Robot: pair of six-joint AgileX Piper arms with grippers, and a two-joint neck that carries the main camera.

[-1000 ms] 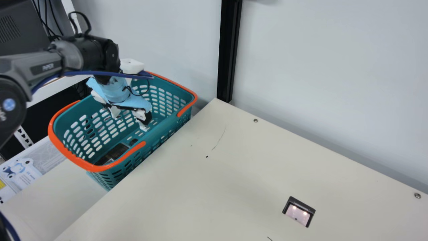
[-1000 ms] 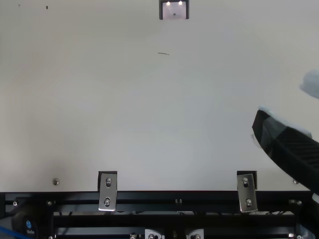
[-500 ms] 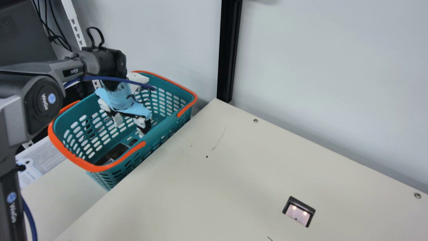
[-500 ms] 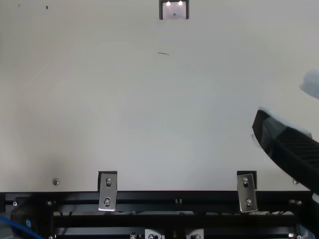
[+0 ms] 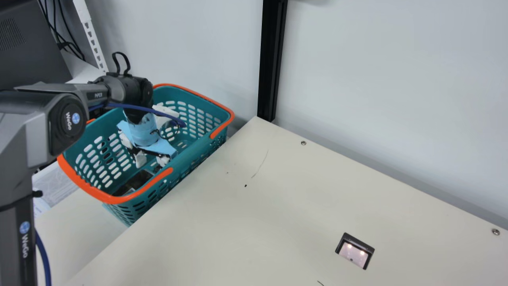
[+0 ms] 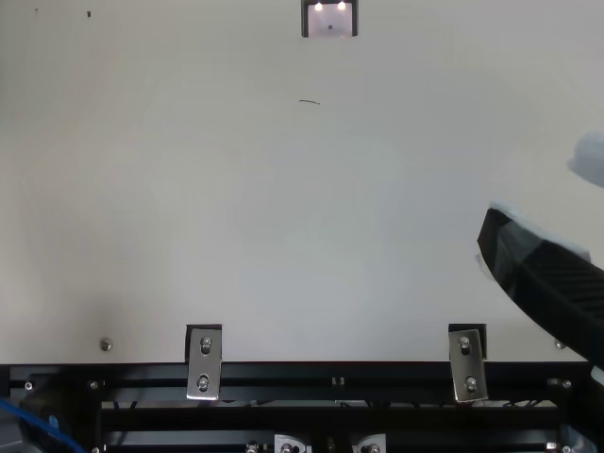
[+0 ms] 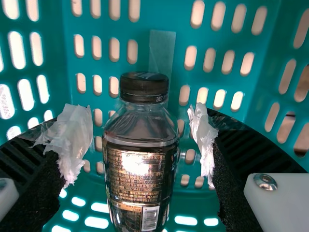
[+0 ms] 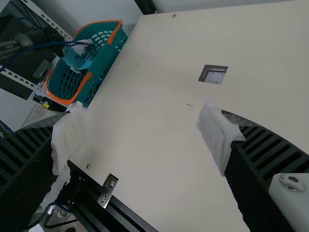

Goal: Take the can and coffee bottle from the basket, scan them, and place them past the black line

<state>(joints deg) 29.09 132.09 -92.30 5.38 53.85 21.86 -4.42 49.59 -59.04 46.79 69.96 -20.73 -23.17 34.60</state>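
Now you're at picking the coffee bottle (image 7: 140,179) from the basket (image 5: 198,147); left jaws and right jaws both stand spread. Lower the left, pinch, then lift toward the scanner (image 5: 354,253).

Basket (image 5: 194,154): smooth plastic; bottle (image 7: 140,169): glossy plastic; table (image 5: 297,206): matt; 2 brackets (image 6: 204,362): metal.

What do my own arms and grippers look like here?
The left arm is grey and black, with round blue-and-white badges, a blue cable and light-blue wrap. The left gripper and right gripper have black ribbed fingers, crinkled white wrapping at the tips and white parts behind.
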